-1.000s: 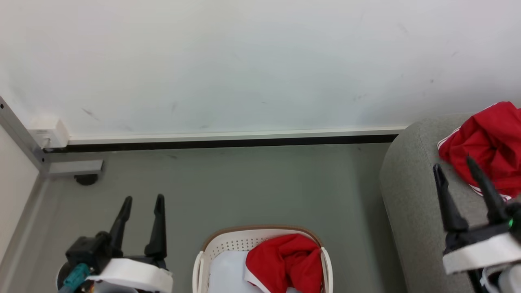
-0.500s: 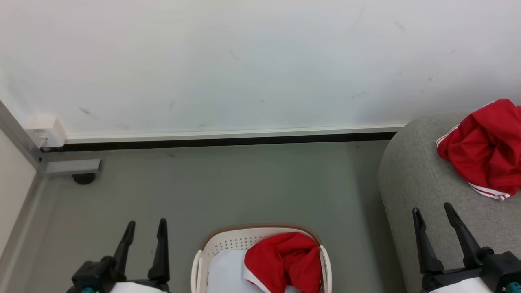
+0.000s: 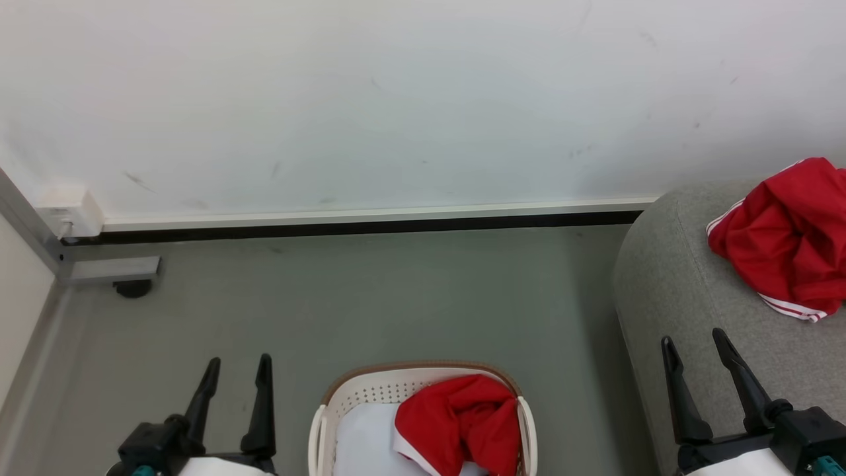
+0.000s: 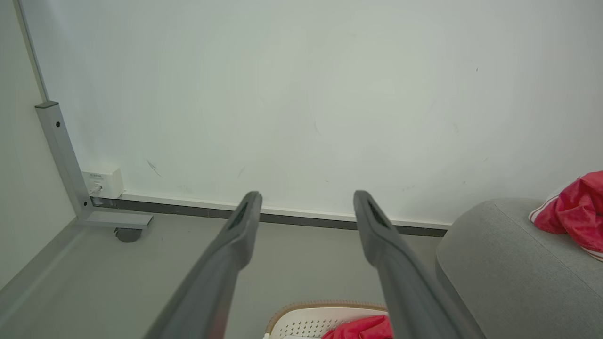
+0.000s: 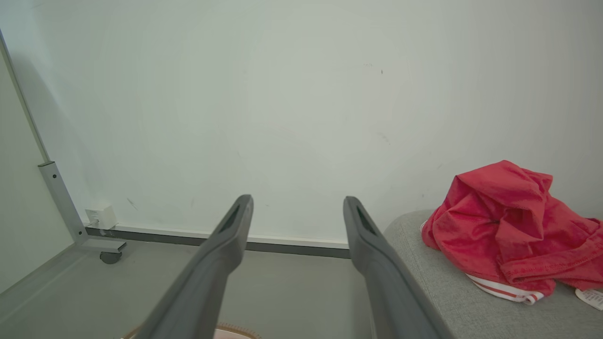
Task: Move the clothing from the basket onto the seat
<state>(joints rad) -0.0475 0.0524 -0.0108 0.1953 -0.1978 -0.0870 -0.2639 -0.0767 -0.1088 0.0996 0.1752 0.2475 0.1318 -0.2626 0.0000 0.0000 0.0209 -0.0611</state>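
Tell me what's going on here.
A two-armed robot is moving red clothing from a cream-white perforated plastic basket to a grey upholstered sofa. One red garment with striped trim lies crumpled on the sofa. A second red garment sits in the basket beside a pale flat pad. The left gripper, near the basket, and the right gripper, by the sofa, are both open and empty.

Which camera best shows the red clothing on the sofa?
Right wrist view: the red clothing shows nearly whole, striped trim included. Head view crops it at the edge; left wrist catches a corner.

Black long-fingered right gripper [image 3: 692,337], white cuff [image 3: 733,464]
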